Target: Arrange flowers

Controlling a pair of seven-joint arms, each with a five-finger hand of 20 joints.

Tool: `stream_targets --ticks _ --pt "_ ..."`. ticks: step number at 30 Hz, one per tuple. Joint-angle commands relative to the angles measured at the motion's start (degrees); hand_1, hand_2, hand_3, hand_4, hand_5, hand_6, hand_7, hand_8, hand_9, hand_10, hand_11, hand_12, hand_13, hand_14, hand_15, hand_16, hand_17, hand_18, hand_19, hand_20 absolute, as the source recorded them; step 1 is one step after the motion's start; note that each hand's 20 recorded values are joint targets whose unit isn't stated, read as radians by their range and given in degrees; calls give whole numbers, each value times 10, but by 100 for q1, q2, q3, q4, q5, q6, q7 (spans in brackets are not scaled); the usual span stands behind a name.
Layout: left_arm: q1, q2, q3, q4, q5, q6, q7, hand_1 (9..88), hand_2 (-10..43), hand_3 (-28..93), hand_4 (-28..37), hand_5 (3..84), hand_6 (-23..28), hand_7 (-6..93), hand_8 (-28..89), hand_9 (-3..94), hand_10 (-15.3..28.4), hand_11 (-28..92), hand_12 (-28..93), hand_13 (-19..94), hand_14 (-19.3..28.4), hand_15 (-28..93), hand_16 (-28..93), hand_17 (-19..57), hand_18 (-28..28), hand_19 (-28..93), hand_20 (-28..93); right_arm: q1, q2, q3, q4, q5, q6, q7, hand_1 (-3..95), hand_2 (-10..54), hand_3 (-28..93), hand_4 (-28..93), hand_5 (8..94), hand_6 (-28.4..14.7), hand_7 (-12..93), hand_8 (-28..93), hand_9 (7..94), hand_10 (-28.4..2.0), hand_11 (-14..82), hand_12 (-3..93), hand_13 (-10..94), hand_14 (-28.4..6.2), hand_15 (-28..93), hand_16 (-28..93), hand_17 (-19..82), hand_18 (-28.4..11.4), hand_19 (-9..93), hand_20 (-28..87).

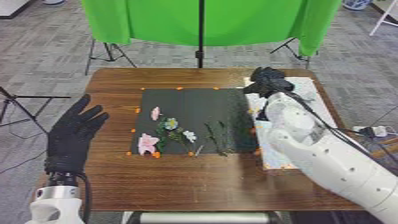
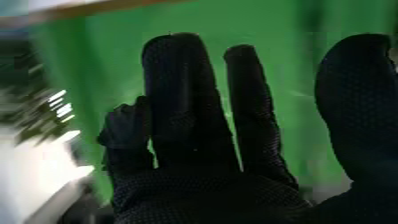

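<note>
On dark mat (image 1: pixel 200 105), toward its L side, see pink flower (image 1: pixel 147 143) nr the corner closest to robot, w/ small pink flower (image 1: pixel 155 113) farther off. Btwn these and mat's middle, find blue-yellow flower (image 1: pixel 171 124) and white flower (image 1: pixel 189 136), both amid greenery. Just R of white flower, note green stems (image 1: pixel 218 140), apart from the blooms, long axis approx near-to-far, w/ near ends by mat's near edge. Round the mat's border, spot orange bits (image 1: pixel 179 88)

Past mat's R edge, on brown table (image 1: pixel 195 192), see pale sheet (image 1: pixel 306 100). Over its far end, nr mat's far R corner, find R hand (image 1: pixel 268 82): fingers mostly straight and apart, thumb well clear, holding nothing. Beyond, see green cloth (image 1: pixel 213 22). At table's L side, find L hand (image 1: pixel 75 132), fingers spread, prob just waiting

For next move, judge from R hand: go L and back toward robot to reach stems; closer to R hand than to L. For pink flower, go farther the same way, w/ L hand much nearer. Prob partway thru arranging, w/ stems as likely next pick; can't be sure. Best to pinch across that long axis, not along it. Might drag mat or knock white flower if coming in too low or wide
</note>
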Motion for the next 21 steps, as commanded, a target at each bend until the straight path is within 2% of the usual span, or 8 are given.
stream_targets --ticks 1,6,7,9,10,13,19,21 --pt "-24 -28 74 34 9 -36 -95 266 96 737 -208 351 89 121 -89 328 195 264 123 224 244 490 -66 -114 199 424 194 342 323 386 983 273 -523 621 306 -95 775 -283 489 -3 119 -120 539 -189 186 132 480 -149 729 81 212 -215 932 548" --pt "-69 -63 58 49 63 -73 -182 266 95 737 -207 351 89 121 -89 328 196 264 123 223 244 488 -67 -113 199 425 195 86 295 643 1150 264 -1072 810 301 -95 782 -283 470 5 120 -119 505 -200 164 130 445 -168 723 69 199 -216 931 548" --pt "-73 -52 62 53 35 -70 -166 266 95 737 -207 351 88 121 -89 328 195 264 123 223 244 488 -67 -113 199 425 195 48 294 679 1167 327 -1114 802 301 -95 783 -283 468 7 121 -118 501 -202 161 130 441 -171 723 67 197 -216 930 547" --pt "-89 -95 33 55 76 -108 -244 266 96 737 -207 351 89 121 -89 328 195 264 122 223 243 488 -66 -113 199 425 194 -102 264 858 1164 452 -1288 677 300 -95 783 -283 468 9 123 -119 494 -204 156 130 431 -172 722 63 190 -216 927 546" --pt "-68 -105 30 39 85 -76 -265 266 96 736 -208 351 89 121 -89 328 196 264 122 223 243 488 -66 -113 199 425 194 -172 203 943 1194 411 -1381 617 300 -95 782 -283 467 11 124 -119 490 -204 152 129 427 -172 722 62 185 -216 924 546" --pt "-97 -145 -13 48 113 -145 -351 267 97 736 -208 352 89 122 -89 328 196 264 122 224 243 487 -66 -113 199 425 194 -184 55 908 1316 197 -1565 623 299 -95 786 -283 464 17 128 -120 488 -202 148 130 427 -168 722 58 183 -214 921 547" --pt "-226 -84 76 98 87 -144 -283 267 97 735 -206 351 88 123 -90 328 196 264 123 224 243 489 -66 -113 199 426 194 -86 -170 949 1621 284 -1790 826 335 -95 800 -282 487 32 143 -128 527 -192 145 128 467 -155 709 54 202 -214 922 538" --pt "-227 -79 93 104 82 -157 -250 267 97 735 -205 351 88 123 -90 328 196 264 123 224 244 488 -66 -114 199 426 194 -44 -173 901 1716 226 -1730 777 365 -95 802 -282 529 40 149 -135 571 -171 155 128 499 -140 696 59 216 -212 926 528"
